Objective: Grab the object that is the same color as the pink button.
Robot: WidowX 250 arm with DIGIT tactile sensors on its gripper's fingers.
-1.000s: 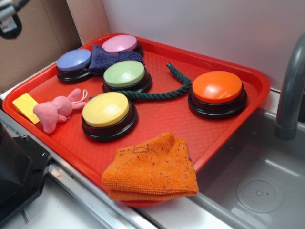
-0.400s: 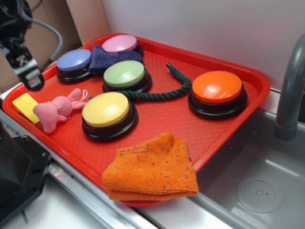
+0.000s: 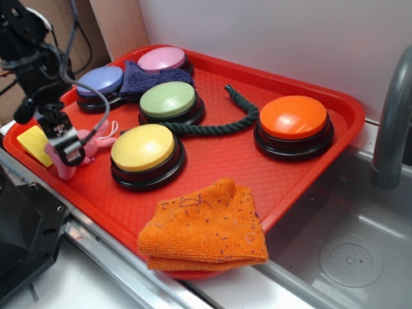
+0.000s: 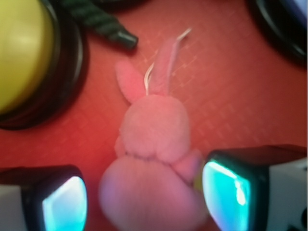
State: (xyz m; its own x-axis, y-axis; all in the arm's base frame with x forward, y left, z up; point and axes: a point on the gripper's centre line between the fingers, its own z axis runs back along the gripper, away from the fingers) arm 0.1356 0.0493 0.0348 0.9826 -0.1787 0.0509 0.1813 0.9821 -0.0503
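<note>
The object, a small pink plush bunny [image 3: 100, 134], lies at the left end of the red tray [image 3: 347, 103], left of the yellow button [image 3: 143, 147]. My gripper [image 3: 67, 149] hangs right over it and hides its body in the exterior view. In the wrist view the bunny [image 4: 154, 130] lies with its ears pointing away, and my gripper [image 4: 144, 202] is open around its round body. A gap shows at the left pad [image 4: 65, 204]; the right pad [image 4: 226, 195] is against the bunny's arm. The pink button [image 3: 162, 58] sits at the tray's far corner.
Lavender-blue [image 3: 100, 80], green [image 3: 167, 100] and orange [image 3: 293, 117] buttons stand on the tray with a dark green rope [image 3: 219, 125], a blue cloth [image 3: 145, 78] and an orange cloth [image 3: 206, 225]. A yellow block [image 3: 33, 143] lies left of the bunny. Sink [image 3: 347, 257] and faucet [image 3: 393, 122] are at right.
My gripper has come down from the upper left and to the right, from above the tray's left edge onto the bunny. The bunny and the buttons have not moved.
</note>
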